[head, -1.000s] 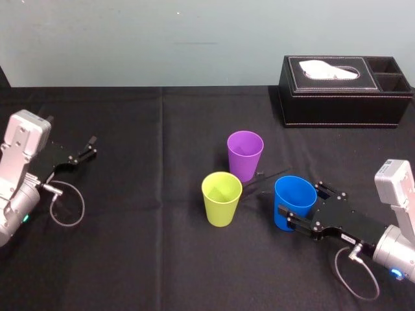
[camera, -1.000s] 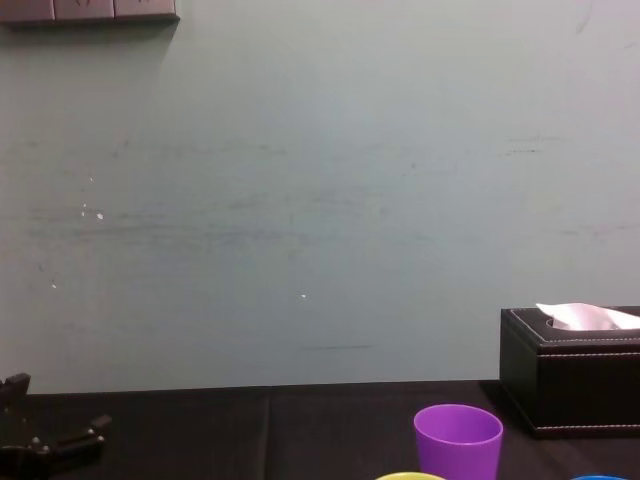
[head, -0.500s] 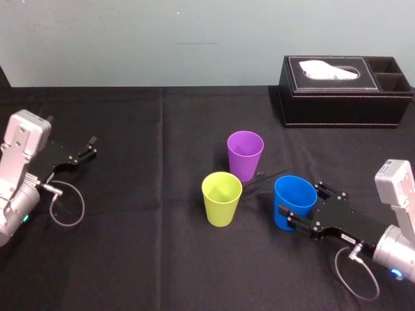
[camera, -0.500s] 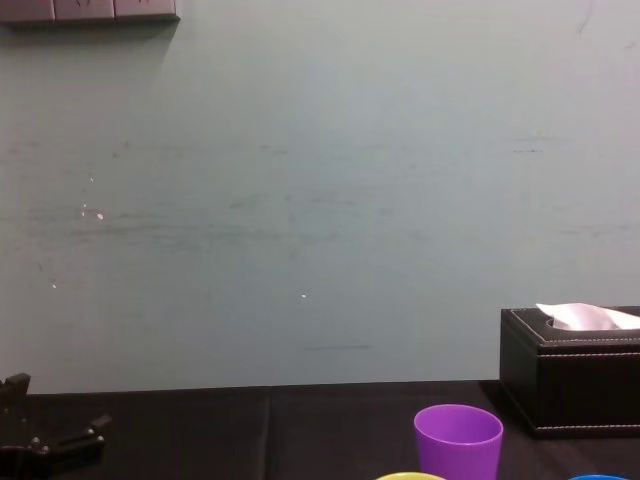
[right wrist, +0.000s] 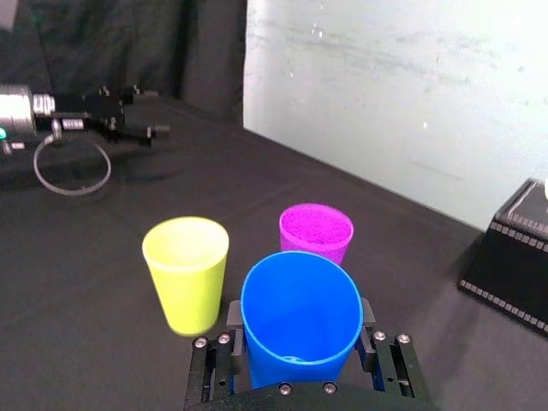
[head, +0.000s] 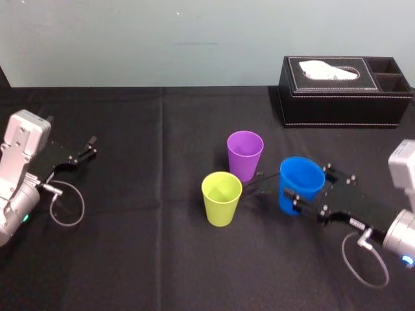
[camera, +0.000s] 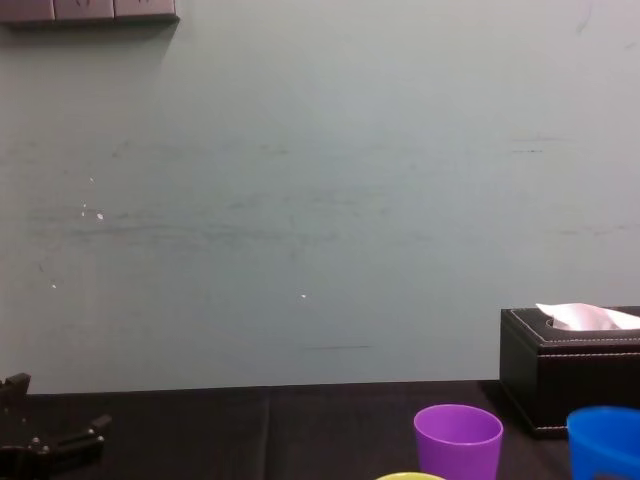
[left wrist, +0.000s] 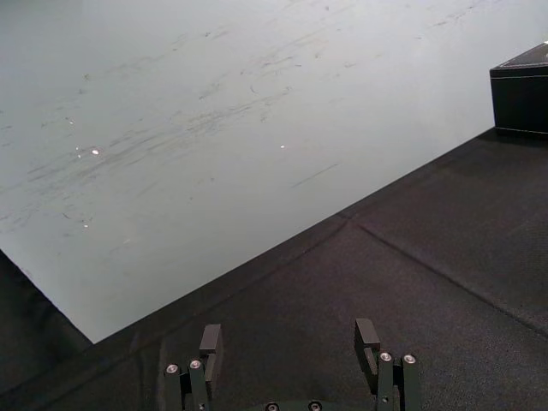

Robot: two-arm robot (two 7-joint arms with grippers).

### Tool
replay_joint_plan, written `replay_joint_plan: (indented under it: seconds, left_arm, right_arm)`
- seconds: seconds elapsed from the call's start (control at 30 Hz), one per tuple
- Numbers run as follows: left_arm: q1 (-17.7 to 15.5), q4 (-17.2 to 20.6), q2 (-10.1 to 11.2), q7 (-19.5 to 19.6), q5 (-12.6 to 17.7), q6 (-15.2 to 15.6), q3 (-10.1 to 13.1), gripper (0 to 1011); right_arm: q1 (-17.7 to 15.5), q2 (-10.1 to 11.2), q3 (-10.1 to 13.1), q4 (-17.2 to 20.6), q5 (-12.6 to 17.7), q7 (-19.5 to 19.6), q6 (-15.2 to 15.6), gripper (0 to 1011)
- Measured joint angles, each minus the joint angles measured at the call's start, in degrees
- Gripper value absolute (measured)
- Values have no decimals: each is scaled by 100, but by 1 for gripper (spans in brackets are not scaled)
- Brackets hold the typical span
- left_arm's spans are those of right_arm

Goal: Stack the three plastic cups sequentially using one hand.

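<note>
Blue cup (head: 301, 183) in right hand (head: 312, 188), left hand (head: 89, 148) parked

There are three cups on the table: one purple cup (head: 245, 154), one blue cup (head: 301, 183) and one yellow-green cup (head: 221, 197). There is one black box (head: 343, 97), and it has one white tissue (head: 327, 69) on top and two small compartments (head: 388, 65) at its end. The grippers are two, the left gripper (head: 89, 147) and the right gripper (head: 312, 189). Each arm carries one cable loop, so two loops in total: the left loop (head: 67, 208) and the right loop (head: 364, 267).
</note>
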State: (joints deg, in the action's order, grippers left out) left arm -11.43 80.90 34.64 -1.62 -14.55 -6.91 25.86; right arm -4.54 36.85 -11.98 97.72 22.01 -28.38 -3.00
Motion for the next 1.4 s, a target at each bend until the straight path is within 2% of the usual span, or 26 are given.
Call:
replay_joint_plan:
  seconds: [0.23, 0.33, 0.63, 0.77, 0.97, 1.4]
  left_arm:
    - [0, 0, 0, 0, 0, 0, 0, 1012]
    - [0, 0, 0, 0, 0, 0, 0, 1011]
    - [0, 0, 0, 0, 0, 0, 0, 1011]
    - [0, 0, 0, 0, 0, 0, 0, 1011]
    - [0, 0, 0, 0, 0, 0, 0, 1011]
    - [0, 0, 0, 0, 0, 0, 0, 1011]
  right_arm:
    - [63, 119, 116, 411, 158, 30, 381, 739]
    - [204, 172, 122, 569, 250, 25, 573, 739]
    - [697, 137, -93, 639, 276, 57, 848, 738]
    - [943, 62, -263, 541, 175, 125, 954, 739]
    - [1374, -159, -532, 222, 61, 204, 1112, 739]
    - [2057, -493, -930, -380, -161, 193, 1244, 738]
